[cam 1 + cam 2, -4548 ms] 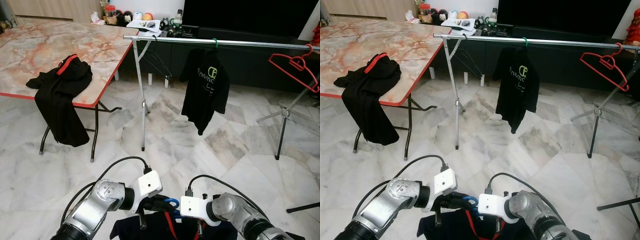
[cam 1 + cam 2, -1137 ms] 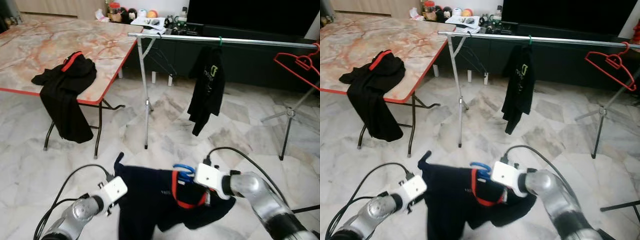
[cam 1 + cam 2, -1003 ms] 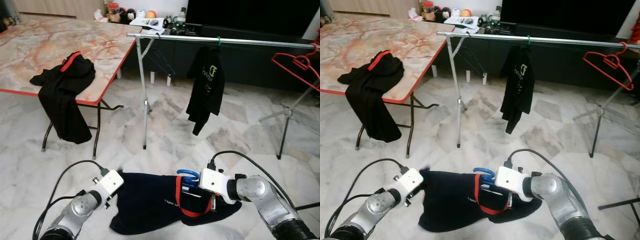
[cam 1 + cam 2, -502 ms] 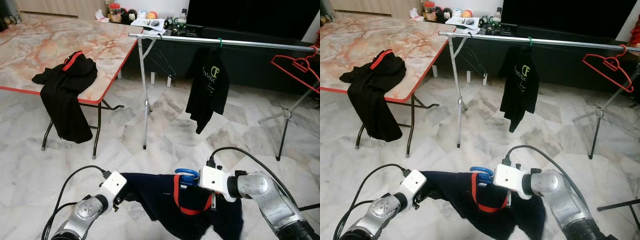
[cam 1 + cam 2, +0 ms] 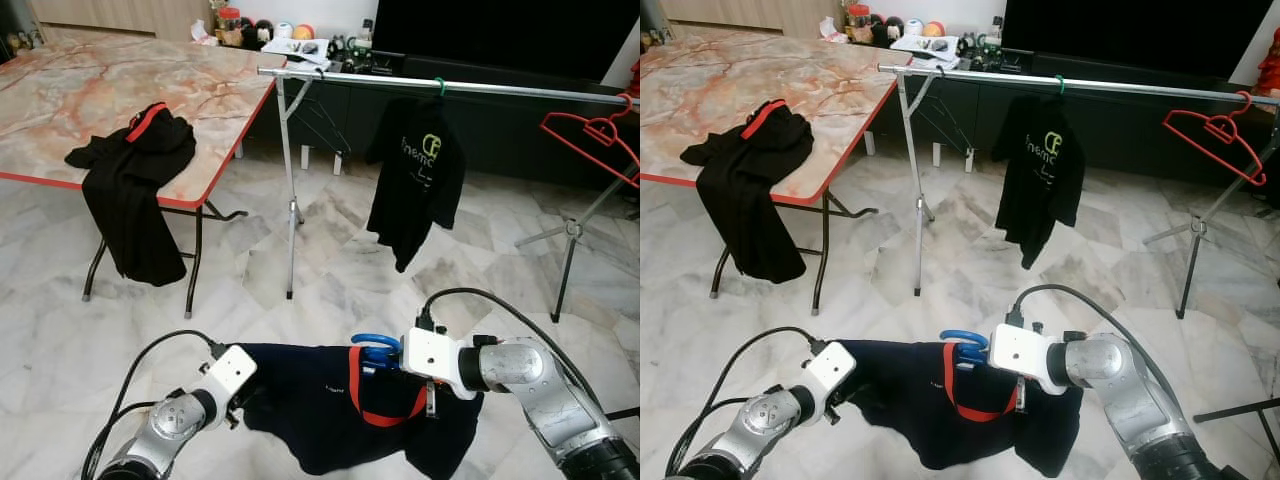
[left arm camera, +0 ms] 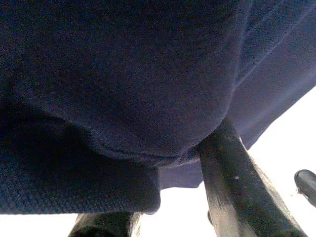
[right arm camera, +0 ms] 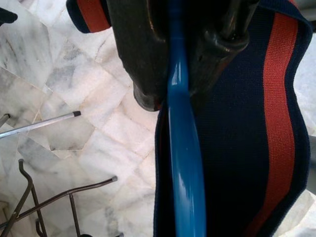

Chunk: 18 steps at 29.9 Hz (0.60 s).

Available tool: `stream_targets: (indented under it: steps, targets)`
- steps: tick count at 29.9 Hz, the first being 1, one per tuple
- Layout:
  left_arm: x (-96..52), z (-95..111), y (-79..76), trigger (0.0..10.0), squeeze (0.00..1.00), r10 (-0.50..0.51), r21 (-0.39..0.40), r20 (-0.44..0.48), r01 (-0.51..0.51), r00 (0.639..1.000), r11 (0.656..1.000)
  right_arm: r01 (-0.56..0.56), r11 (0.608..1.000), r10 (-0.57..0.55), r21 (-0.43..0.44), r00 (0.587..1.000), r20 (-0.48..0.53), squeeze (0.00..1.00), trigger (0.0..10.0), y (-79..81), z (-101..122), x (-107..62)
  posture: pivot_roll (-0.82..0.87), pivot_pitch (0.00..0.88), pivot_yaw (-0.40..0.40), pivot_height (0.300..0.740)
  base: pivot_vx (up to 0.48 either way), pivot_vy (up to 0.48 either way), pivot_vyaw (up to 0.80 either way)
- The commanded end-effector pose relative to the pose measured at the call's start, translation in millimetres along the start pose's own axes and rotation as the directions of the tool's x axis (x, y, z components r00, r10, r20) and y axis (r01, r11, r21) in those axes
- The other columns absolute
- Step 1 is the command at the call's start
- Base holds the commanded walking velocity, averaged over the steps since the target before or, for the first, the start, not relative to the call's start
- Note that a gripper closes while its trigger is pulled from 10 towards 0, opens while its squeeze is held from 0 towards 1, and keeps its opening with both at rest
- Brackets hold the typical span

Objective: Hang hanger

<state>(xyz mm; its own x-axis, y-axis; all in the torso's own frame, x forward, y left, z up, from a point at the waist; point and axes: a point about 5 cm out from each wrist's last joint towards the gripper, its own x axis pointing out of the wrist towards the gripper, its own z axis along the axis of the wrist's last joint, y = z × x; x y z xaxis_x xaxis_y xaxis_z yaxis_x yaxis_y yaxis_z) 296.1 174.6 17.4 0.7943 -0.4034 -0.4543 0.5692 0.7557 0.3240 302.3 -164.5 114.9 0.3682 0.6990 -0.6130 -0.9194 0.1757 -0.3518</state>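
The blue hanger (image 7: 183,148) is pinched at its neck in the clenched right gripper (image 7: 190,64), low and near, its hook (image 5: 374,343) pointing toward the far rail. The navy shirt (image 5: 350,400) with the red collar hangs on it, limp and light, and will sag and swing; the hanger itself looks like stiff, smooth plastic, so the neck seems the right place to hold. The left gripper (image 6: 163,197) is open at the shirt's left edge. Farther off, the clothes rail (image 5: 450,85) runs across, with a black shirt (image 5: 415,180) hanging mid-rail and a red hanger (image 5: 595,135) at the right. On the left a table (image 5: 100,80) carries another black garment (image 5: 130,190). The hanging shirt crowds the middle; free rail lies on either side.
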Motion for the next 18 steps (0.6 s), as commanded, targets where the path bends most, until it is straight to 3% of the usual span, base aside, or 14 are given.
stream_targets:
  steps: [1,18]
  targets:
    - [-0.5,-3.1,-1.3,0.0,0.00,0.000,-0.003,-0.010,0.000,1.000,1.000,0.024,1.000,-0.023,-0.018,0.999,0.050,0.00,0.0,-3.4,10.0,-3.6,-0.01,0.062,-0.037,0.740,0.000,0.000,0.00]
    - [0.0,-2.8,-1.4,0.0,0.00,0.003,0.000,-0.006,-0.003,1.000,1.000,0.034,0.999,-0.034,-0.003,0.999,0.036,0.00,0.0,-3.5,6.4,-0.2,0.00,0.059,-0.033,0.740,0.000,0.000,0.00]
